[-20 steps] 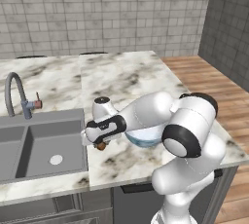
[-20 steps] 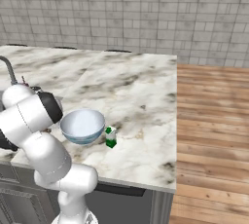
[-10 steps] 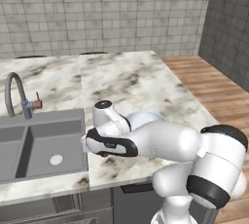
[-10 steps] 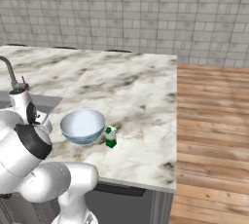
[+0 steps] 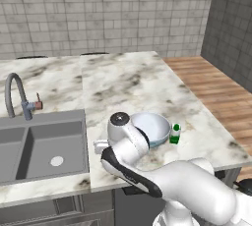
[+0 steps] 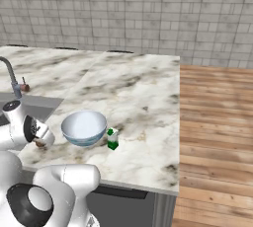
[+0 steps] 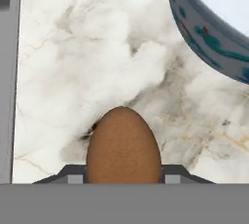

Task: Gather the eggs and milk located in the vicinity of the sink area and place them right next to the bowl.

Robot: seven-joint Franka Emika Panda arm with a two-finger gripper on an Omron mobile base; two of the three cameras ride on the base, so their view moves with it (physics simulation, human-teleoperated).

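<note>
Squarely between the gripper (image 7: 124, 179) jaws, clamped: the egg (image 7: 123, 146), low over counter (image 7: 73, 62) beside bowl (image 7: 214, 38).

Surfaces: stone, glaze, shell

A marbled, polished counter (image 5: 133, 80), a glossy glazed bowl (image 6: 84, 128) and a matt, finely speckled egg (image 7: 123, 147) are seen.
</note>
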